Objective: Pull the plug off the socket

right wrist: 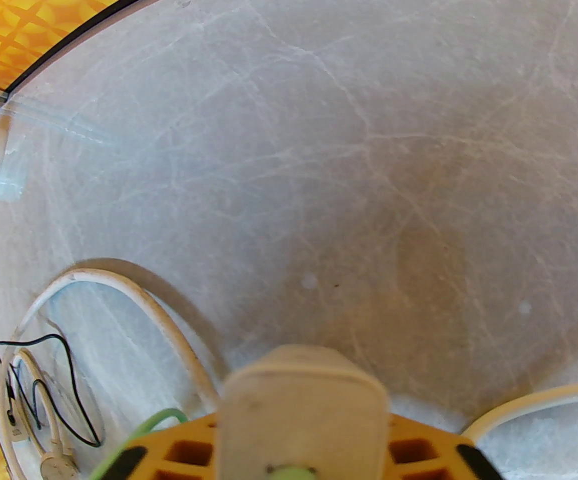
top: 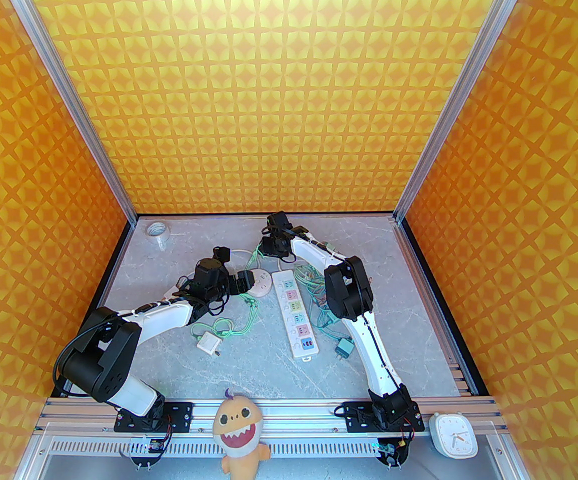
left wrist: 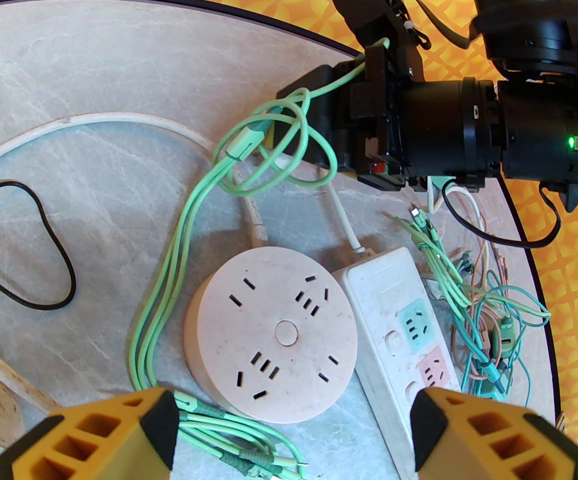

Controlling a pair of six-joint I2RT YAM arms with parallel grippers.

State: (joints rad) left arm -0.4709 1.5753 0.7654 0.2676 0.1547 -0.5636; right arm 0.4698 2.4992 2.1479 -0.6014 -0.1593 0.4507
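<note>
Right claw [right wrist: 299,445] pinching a white plug [right wrist: 303,393] above the table [right wrist: 369,143].
My left claw [left wrist: 293,425] hangs spread near the far end of the long white power strip [left wrist: 384,313], which lies flat between my arms.

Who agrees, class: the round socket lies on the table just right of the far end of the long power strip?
Wrong side. The round socket lies on the table just left of the far end of the long power strip, as the top external view shows.
</note>
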